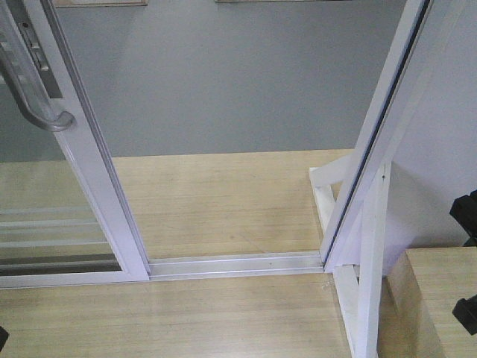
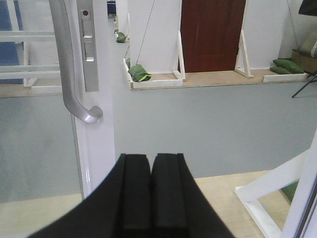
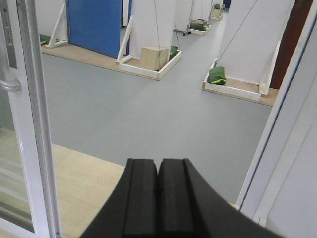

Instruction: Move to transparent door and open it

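The transparent door (image 1: 100,171) stands at the left of the front view, a white-framed glass panel with thin white bars low down. It is slid to the left, leaving a wide gap over the floor track (image 1: 235,263). Its curved silver handle (image 1: 41,104) hangs on the stile; it also shows in the left wrist view (image 2: 74,94) and at the left edge of the right wrist view (image 3: 10,85). My left gripper (image 2: 150,163) is shut and empty, below and right of the handle, apart from it. My right gripper (image 3: 158,168) is shut and empty, facing the gap.
A white door jamb (image 1: 373,149) with a white wooden brace (image 1: 369,283) bounds the gap on the right, beside a wooden box top (image 1: 440,298). Beyond lies grey floor (image 3: 148,104) with white partitions, green bags (image 2: 139,73), a blue door (image 3: 94,25) and a brown door (image 2: 212,34).
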You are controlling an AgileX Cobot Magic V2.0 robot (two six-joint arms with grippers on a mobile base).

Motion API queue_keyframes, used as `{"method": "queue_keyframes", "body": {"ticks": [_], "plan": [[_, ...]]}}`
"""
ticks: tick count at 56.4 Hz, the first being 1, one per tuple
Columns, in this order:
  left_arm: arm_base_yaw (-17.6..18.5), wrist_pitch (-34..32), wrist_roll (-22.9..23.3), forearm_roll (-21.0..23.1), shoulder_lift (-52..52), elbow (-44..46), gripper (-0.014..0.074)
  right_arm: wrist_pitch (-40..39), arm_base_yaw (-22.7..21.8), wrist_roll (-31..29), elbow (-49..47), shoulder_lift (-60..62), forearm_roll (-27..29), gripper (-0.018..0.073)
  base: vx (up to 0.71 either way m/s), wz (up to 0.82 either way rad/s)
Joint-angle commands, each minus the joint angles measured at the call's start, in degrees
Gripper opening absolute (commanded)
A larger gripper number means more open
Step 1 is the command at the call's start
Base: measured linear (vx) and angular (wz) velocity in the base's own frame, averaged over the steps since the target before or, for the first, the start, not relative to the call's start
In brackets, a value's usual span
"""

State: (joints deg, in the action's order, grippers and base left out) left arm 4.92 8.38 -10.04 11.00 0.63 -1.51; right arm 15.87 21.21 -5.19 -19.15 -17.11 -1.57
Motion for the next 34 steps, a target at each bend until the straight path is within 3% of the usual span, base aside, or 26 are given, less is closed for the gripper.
{"method": "queue_keyframes", "body": {"ticks": [1, 16, 31, 34], "plan": [[-0.02, -4.68, -0.04, 0.68, 0.81, 1.07, 0.0, -4.62, -0.19, -0.23, -1.66, -0.4, -0.37, -0.0006, 0.0, 0.0], [-0.02, -4.68, -0.04, 0.68, 0.81, 1.07, 0.0, -2.64, -0.19, 0.41, 0.19, 1.37, 0.23, -0.0006, 0.0, 0.0], [-0.02, -4.68, -0.04, 0.68, 0.81, 1.07, 0.0, -16.59, -0.19, 5.19, 21.5, 12.57, 5.06, -0.0006, 0.0, 0.0], [-0.02, -4.68, -0.04, 0.68, 0.81, 1.07, 0.0, -11.16, -0.28, 6.11, 20.69, 15.09, 4.08, -0.0006, 0.0, 0.0]]}}
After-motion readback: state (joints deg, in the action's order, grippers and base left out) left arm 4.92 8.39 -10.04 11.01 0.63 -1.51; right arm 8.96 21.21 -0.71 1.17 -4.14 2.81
